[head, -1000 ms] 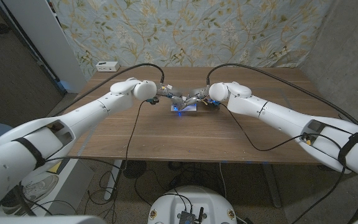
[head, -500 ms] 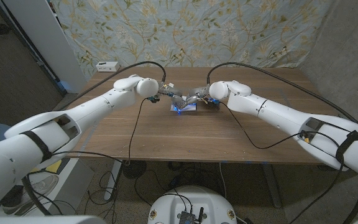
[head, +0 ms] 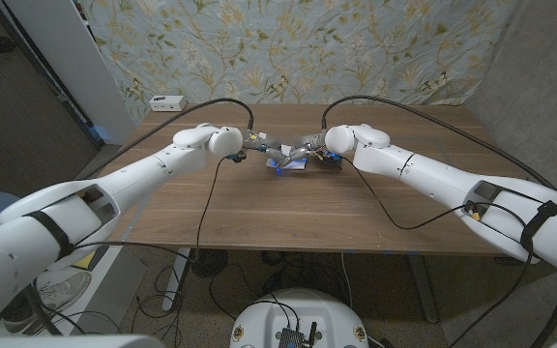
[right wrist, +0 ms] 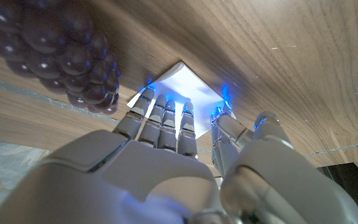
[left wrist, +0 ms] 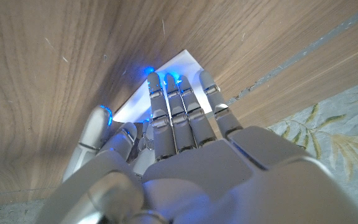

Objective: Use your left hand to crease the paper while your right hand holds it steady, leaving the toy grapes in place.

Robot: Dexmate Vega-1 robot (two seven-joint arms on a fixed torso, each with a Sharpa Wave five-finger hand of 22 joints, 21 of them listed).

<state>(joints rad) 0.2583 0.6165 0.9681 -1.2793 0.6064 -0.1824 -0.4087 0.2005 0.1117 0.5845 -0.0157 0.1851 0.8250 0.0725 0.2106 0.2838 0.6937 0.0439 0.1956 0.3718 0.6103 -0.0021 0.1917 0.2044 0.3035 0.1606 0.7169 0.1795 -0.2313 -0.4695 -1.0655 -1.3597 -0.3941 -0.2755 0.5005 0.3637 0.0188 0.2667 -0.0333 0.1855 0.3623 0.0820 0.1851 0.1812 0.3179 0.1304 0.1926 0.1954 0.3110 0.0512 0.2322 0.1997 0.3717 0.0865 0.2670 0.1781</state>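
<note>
A small white sheet of paper (head: pixel 280 166) lies on the wooden table (head: pixel 259 208) between my two hands. My left hand (head: pixel 262 151) reaches it from the left. In the left wrist view its fingertips (left wrist: pixel 166 84) press on the paper (left wrist: pixel 185 63) and the thumb touches the sheet's edge. My right hand (head: pixel 304 152) meets it from the right; its fingers (right wrist: pixel 163 115) rest on the paper (right wrist: pixel 188 84), whose edge curls up. Dark purple toy grapes (head: pixel 333 162) sit just beside the right hand, also close in the right wrist view as grapes (right wrist: pixel 61 50).
A white box (head: pixel 168 102) stands at the table's far left corner. Black cables (head: pixel 211 193) run from both wrists across the tabletop and over its front edge. A flowered cloth hangs behind the table.
The paper looked flat and wider a second ago; now it looks narrower and raised between the hands. Both hands stay on it with little movement. The grapes have not moved.
</note>
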